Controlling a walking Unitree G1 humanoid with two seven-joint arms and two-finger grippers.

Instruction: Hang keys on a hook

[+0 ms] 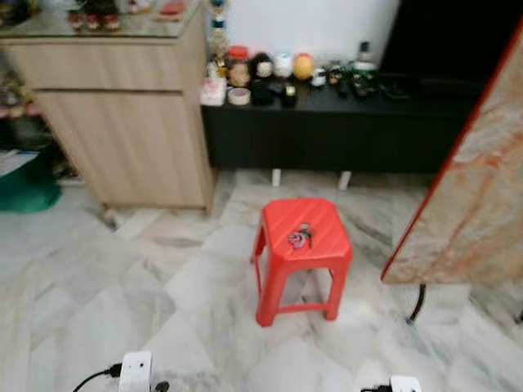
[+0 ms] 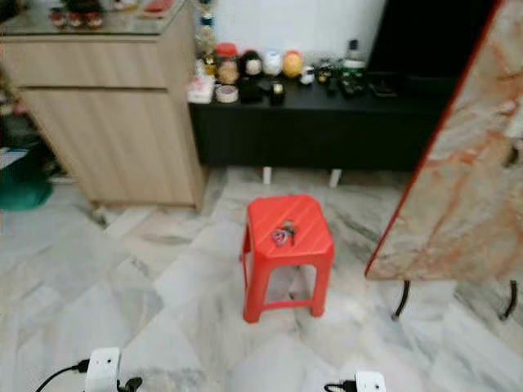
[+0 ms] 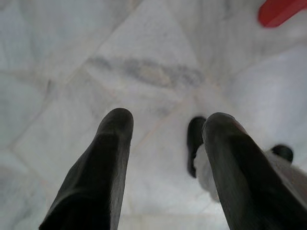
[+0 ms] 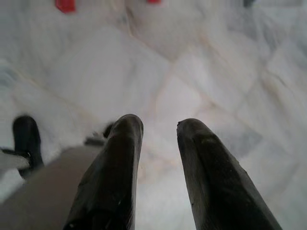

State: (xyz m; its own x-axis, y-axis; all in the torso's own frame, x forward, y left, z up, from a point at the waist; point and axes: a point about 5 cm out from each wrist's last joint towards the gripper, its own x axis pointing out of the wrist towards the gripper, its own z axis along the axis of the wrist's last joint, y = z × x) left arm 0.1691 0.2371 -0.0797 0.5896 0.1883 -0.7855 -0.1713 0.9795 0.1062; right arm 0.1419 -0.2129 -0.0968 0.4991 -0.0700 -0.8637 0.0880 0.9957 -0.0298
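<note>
Both grippers hanging low over the pale marble floor (image 1: 163, 269), nothing held between the fingers. Left gripper (image 3: 165, 129) with its two black fingers parted wide, floor and a dark shoe seen in the gap. Right gripper (image 4: 159, 128) with fingers parted too, a narrower gap, marble beneath.

Keys (image 1: 299, 237) lying in a small bunch on the top of the red plastic stool (image 1: 301, 255), near the middle of the seat, something pinkish-red on the ring; too blurred to count the keys. Well apart from both grippers.

Behind the stool, against the white wall, a low black cabinet (image 1: 343, 131) with a row of small things on top: jars, round ornaments, a roll of tape (image 1: 239, 95); details too soft to name further. Left of the stool and back, touching the black cabinet's end, a light wooden cabinet (image 1: 122, 122) with a glass top. Further left of the stool, a green tub (image 1: 29, 184) on the floor. Right of the stool, a tilted marble-patterned slab (image 1: 470, 196) with a red edge, dark metal legs beneath it.
</note>
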